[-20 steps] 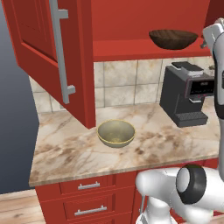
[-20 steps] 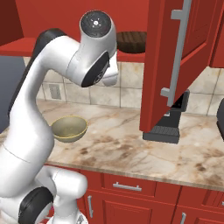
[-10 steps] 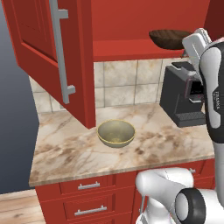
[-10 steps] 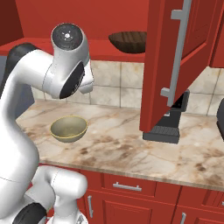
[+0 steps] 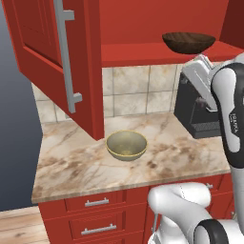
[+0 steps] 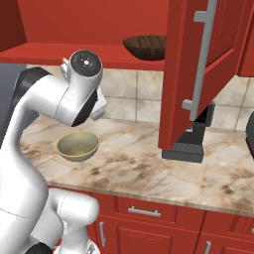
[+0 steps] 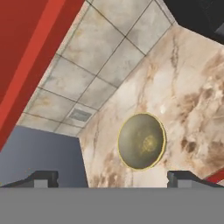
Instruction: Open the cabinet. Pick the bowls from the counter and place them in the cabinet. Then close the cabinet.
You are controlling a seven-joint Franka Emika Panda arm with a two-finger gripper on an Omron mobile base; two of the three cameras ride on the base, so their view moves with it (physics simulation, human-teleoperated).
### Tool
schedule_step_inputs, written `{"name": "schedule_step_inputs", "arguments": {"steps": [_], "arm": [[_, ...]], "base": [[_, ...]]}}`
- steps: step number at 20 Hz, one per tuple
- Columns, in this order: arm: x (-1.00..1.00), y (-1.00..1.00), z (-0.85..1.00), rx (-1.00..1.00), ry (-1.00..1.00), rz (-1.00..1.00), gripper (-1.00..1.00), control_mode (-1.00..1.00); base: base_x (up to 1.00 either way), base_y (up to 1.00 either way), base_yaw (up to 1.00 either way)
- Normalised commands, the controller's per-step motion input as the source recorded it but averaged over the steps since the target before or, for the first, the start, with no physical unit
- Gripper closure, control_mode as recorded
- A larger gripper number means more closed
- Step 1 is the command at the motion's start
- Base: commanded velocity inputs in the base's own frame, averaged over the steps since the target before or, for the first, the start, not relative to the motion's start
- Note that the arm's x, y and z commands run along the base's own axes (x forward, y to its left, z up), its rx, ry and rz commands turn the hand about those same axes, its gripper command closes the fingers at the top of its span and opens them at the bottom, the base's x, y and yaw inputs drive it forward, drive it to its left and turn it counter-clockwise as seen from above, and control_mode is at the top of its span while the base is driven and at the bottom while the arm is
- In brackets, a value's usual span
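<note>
The cabinet's left door [image 5: 57, 62] hangs wide open over the left end of the counter [image 5: 71, 169]. Just right of that door's lower corner sits the olive-tan bowl [image 5: 126, 145], upright, toward the middle of the worktop and nearer the tiled wall than the front edge; nothing shows inside it. Up on the cabinet shelf [image 5: 143, 50], the dark brown bowl [image 5: 188, 42] stands upright near the shelf's right end. Below it, a black coffee machine [image 5: 193, 112] sits at the counter's back right. The gripper [image 7: 112, 179] has its jaws spread wide, gripping nothing, looking down on the olive-tan bowl.
</note>
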Motion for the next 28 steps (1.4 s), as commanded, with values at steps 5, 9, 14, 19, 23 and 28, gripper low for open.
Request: {"name": "schedule_step_inputs", "arguments": {"steps": [5,9,14,19,23,28], "arm": [[0.0,0.11,-0.32,-0.18,0.09,0.33,-1.0,-1.0],[0.03,0.04,-0.4,-0.14,0.21,0.29,-1.0,-1.0],[0.0,0.01,-0.62,-0.15,-0.04,0.25,-1.0,-1.0],[0.0,0.02,-0.7,-0.11,-0.39,0.23,-1.0,-1.0],[0.0,0.26,-0.56,0.0,-0.25,0.12,-1.0,-1.0],[0.07,0.1,-0.39,0.0,0.05,-0.02,-1.0,-1.0]], "base": [[0.0,0.0,0.0],[0.0,0.0,0.0],[0.0,0.0,0.0],[0.0,0.0,0.0],[0.0,0.0,0.0],[0.0,0.0,0.0]]}}
